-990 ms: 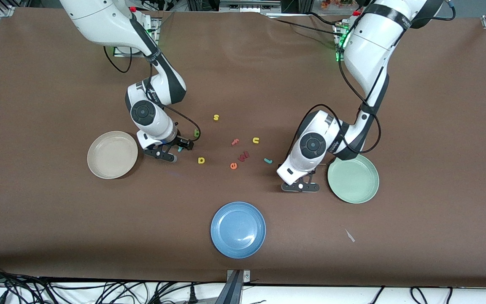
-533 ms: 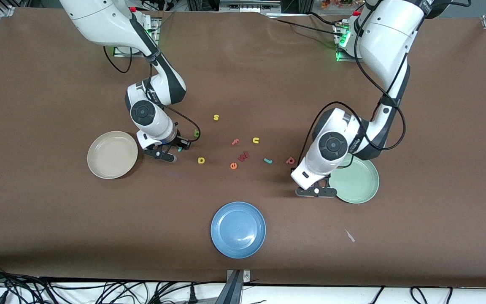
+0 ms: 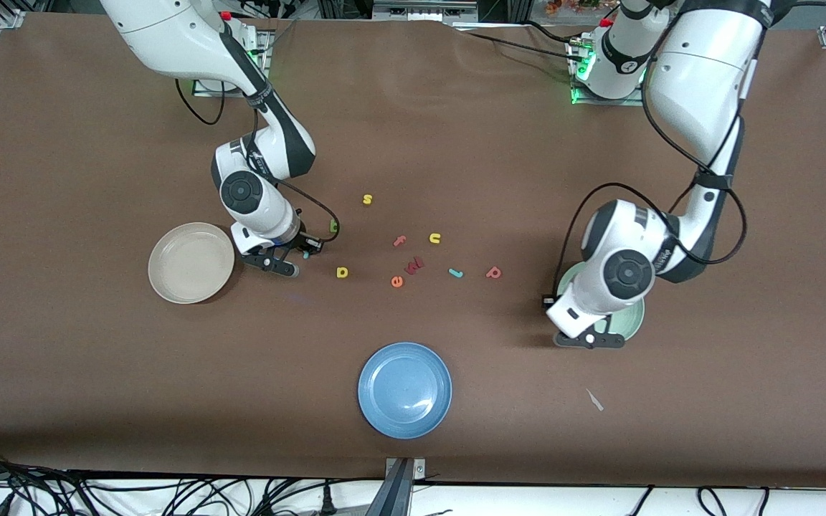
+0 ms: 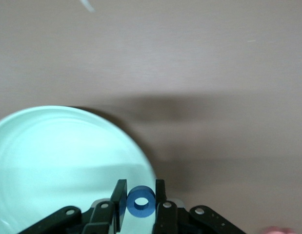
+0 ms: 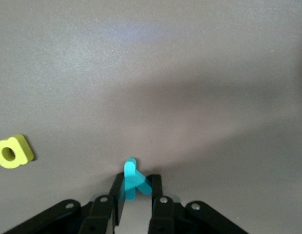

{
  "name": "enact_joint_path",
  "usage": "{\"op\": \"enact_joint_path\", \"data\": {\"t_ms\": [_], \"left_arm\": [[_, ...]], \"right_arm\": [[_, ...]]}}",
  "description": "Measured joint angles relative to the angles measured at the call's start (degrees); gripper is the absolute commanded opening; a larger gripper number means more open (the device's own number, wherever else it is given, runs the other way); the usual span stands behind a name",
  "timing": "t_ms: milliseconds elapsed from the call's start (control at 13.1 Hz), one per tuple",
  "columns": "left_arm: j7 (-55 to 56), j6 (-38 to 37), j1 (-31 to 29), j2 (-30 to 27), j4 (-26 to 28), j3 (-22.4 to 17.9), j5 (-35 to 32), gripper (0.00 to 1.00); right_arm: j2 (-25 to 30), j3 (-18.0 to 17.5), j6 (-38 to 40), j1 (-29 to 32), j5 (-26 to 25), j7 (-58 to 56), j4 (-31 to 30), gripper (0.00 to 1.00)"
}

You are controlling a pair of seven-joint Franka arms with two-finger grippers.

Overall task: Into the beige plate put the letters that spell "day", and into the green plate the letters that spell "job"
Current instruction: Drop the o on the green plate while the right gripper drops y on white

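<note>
My left gripper hangs over the rim of the green plate, shut on the blue ring "o"; the plate spreads below it. Down at the table beside the beige plate, my right gripper is shut on the teal "y". The yellow "a" lies close by on the table, also seen as the "a" in the right wrist view. The dark green "d", teal "j" and pinkish-red "b" lie loose mid-table.
Other loose letters lie mid-table: a yellow "s", a yellow "u", a pink "f", an orange "e" and a dark red letter. A blue plate sits nearest the front camera. A white scrap lies by the green plate.
The left arm has carried the blue "o" from beside the teal "j" to over the green plate, uncovering the pinkish-red letter. The right gripper's fingers have closed on the teal "y".
</note>
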State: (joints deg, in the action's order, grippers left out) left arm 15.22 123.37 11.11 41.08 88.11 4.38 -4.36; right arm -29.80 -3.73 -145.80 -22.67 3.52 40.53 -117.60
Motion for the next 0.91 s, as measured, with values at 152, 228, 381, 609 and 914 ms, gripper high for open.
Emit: {"op": "enact_joint_path", "data": {"t_ms": [152,228,381,609,914], "left_arm": [[-1.1,0.0,-1.2,0.6,0.3,0.0,0.0,0.12],[-1.1,0.0,-1.4,1.0,0.4,0.0,0.0,0.18],[-1.1,0.0,-1.6,1.8,0.4,0.0,0.0,0.61],[-1.1,0.0,-1.8,2.3,0.4,0.0,0.0,1.0],[-1.1,0.0,-1.8,2.3,0.1,0.1,0.0,1.0]], "right_arm": [[0.0,0.0,0.9,0.1,0.0,0.0,1.0,0.08],[0.0,0.2,2.9,0.1,0.0,0.0,2.2,0.06],[0.4,1.5,7.7,0.2,-0.1,-1.7,4.9,0.05],[2.7,5.1,12.4,0.5,-0.1,-9.8,6.0,0.05],[7.0,10.7,13.3,0.9,-0.1,-23.5,2.5,0.05]]}}
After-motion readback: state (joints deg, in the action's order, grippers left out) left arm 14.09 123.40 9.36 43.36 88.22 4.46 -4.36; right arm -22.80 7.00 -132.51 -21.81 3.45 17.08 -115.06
